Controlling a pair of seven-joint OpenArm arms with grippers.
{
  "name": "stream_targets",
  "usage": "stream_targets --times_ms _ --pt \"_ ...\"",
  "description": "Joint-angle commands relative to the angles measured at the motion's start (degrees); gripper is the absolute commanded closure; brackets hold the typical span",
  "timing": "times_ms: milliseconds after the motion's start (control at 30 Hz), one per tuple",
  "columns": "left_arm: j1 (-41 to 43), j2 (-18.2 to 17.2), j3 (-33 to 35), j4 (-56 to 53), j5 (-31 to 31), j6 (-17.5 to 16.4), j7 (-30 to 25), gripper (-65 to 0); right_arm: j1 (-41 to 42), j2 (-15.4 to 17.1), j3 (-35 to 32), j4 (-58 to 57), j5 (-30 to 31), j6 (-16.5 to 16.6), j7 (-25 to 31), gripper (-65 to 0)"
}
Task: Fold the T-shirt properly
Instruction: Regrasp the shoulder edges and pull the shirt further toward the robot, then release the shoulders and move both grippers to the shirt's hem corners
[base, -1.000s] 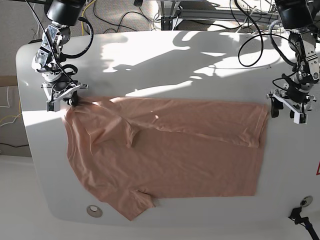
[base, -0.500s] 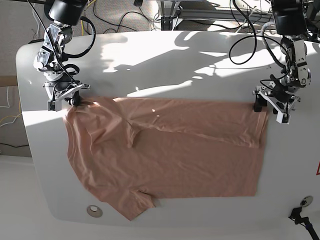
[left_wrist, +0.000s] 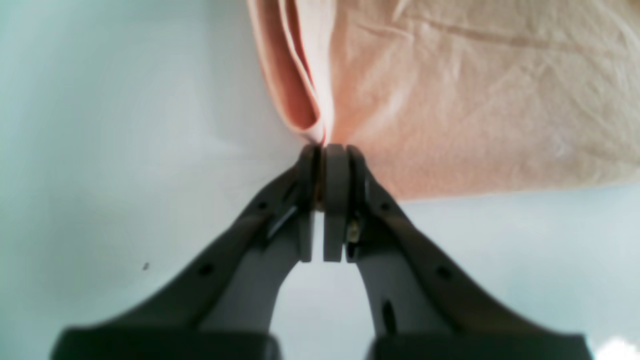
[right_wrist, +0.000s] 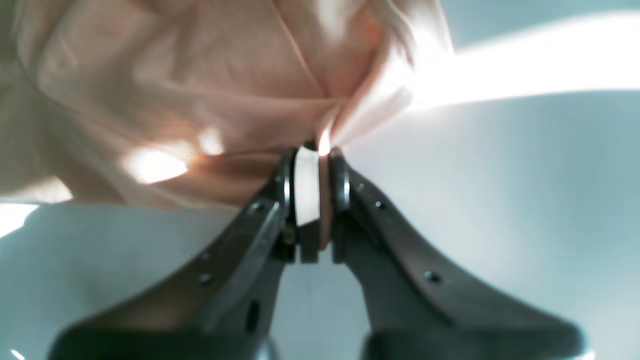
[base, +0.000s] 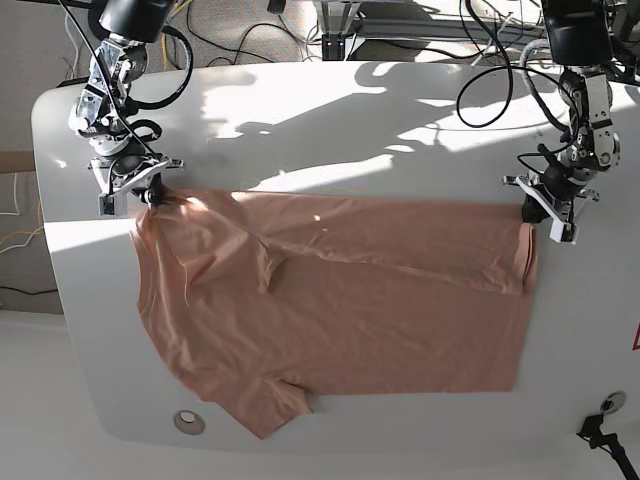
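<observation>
Salmon-pink T-shirt (base: 340, 300) corners clamped by left pincer (left_wrist: 327, 150) and right pincer (right_wrist: 317, 147).

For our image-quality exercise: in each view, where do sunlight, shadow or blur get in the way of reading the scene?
Base view: hard sun patches and cable shadows cross the table above the T-shirt. Right wrist view: glare whitens the cloth beside the right gripper; the fabric is soft-focused. Left wrist view: evenly lit, but the left gripper is blurred.

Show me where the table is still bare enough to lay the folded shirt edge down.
Bare table runs along the far side beyond the T-shirt, between the right gripper and left gripper, both clamped on its far corners. The near rim is only a narrow strip; the middle is all fabric.
</observation>
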Motion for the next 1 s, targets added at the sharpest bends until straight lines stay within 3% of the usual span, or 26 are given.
stream_targets --times_ms 0,367,533,667,933,967 --pt "1.6 -1.1 -0.5 4.6 -0.5 -0.1 -0.8 0.0 -1.3 0.6 0.2 3.8 0.1 0.1 0.2 0.0" --pt "24.3 -1.7 -11.7 25.6 -0.6 -0.2 5.7 0.0 -20.7 0.4 0.5 20.7 0.2 0.1 -3.5 0.0" --pt "33.5 -1.5 -14.9 32.6 -0.8 -0.2 5.7 0.0 -27.0 -1.8 0.5 24.8 0.2 0.1 -3.5 0.0" --pt "37.6 -1.4 -15.2 33.6 -0.8 -0.2 5.7 0.0 -29.3 -3.5 0.5 26.3 0.2 0.1 -3.5 0.0" --pt "41.0 -1.4 -15.2 33.7 -0.8 -0.2 5.7 0.0 -30.3 -3.7 0.5 26.8 0.1 -0.1 -3.5 0.0" --pt "41.0 -1.4 -15.2 33.7 -0.8 -0.2 5.7 -3.4 -30.2 -3.7 0.5 26.8 0.1 -0.1 -3.5 0.0"
